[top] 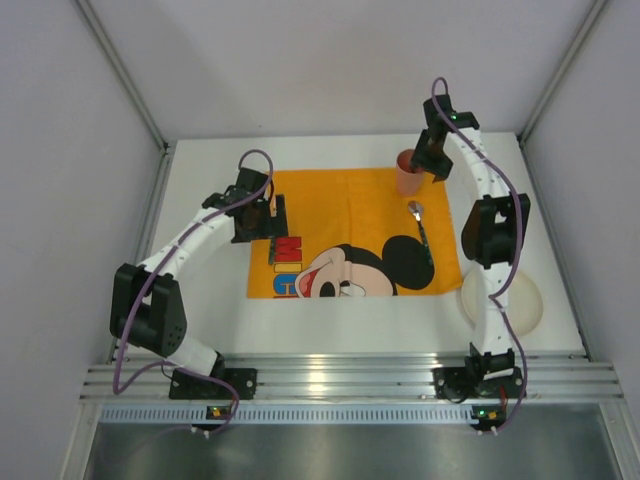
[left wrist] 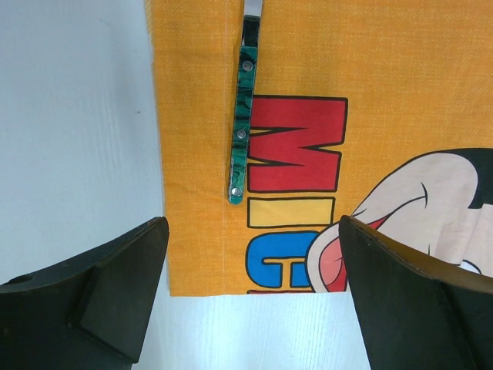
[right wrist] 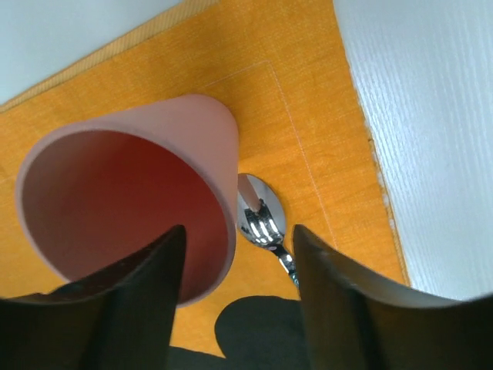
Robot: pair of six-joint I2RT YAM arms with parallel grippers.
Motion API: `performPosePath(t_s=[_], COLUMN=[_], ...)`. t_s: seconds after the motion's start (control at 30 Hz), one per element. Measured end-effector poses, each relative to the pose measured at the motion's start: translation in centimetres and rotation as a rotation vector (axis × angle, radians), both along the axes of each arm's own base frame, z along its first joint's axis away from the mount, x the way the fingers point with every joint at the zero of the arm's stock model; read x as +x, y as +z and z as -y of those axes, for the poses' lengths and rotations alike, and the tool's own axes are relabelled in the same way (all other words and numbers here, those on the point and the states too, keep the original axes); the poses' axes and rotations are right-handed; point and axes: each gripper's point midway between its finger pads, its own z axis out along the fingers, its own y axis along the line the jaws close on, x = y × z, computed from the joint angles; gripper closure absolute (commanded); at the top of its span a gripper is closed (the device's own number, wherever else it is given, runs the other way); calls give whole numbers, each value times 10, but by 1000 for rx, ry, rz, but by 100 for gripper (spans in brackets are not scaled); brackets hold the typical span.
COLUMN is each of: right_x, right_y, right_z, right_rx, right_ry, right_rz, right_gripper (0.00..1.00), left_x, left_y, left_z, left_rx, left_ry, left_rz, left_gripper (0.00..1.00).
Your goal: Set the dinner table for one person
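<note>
Where the white dinner table (top: 340, 322) spreads beyond the orange placemat (top: 340, 205), you see the plate (top: 528, 300) off the mat's near right corner. On the mat, the pink cup (top: 407, 178) stands at the far right with the spoon (top: 421, 230) beside it, and the green-handled utensil (left wrist: 240, 131) lies along the left edge. Your left gripper (left wrist: 253, 231) hangs released over that edge, and your right gripper (right wrist: 239, 235) is released at the cup.

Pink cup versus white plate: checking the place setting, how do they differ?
The pink cup stands on the orange placemat's far right corner; the white plate lies off it on the table, partly behind the right arm. The cup's wall is between the right gripper's open fingers; no gripper is near the plate. Both sit on the right.
</note>
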Motion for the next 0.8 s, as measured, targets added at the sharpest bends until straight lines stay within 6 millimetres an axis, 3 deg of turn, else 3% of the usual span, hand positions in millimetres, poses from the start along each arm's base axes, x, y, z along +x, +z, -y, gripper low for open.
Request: performPosePath(t_s=[0.07, 0.2, 0.4, 0.53, 0.6, 0.67, 0.73, 0.8], right_x=[2, 11, 16, 8, -11, -38, -78, -131], right_y=[3, 16, 24, 49, 71, 98, 120, 130], right_z=[-1, 0, 9, 27, 50, 91, 145, 204], right_rx=[3, 12, 30, 23, 21, 28, 18, -10], right_ry=[5, 8, 2, -11, -41, -113, -233, -406], right_rz=[8, 52, 76, 118, 143, 206, 255, 299], right_gripper=[29, 25, 9, 5, 5, 5, 5, 5], left_x=[0, -1, -2, -3, -3, -3, -4, -6], left_y=[0, -1, -1, 3, 3, 4, 3, 2], left_z=[0, 1, 2, 3, 3, 3, 3, 4], left_rx=[-2, -8, -12, -18, -20, -23, -25, -28], left_ry=[0, -3, -6, -8, -8, -10, -12, -15], left_rz=[-2, -6, -7, 2, 4, 5, 3, -3], left_gripper=[3, 3, 3, 3, 3, 3, 3, 3])
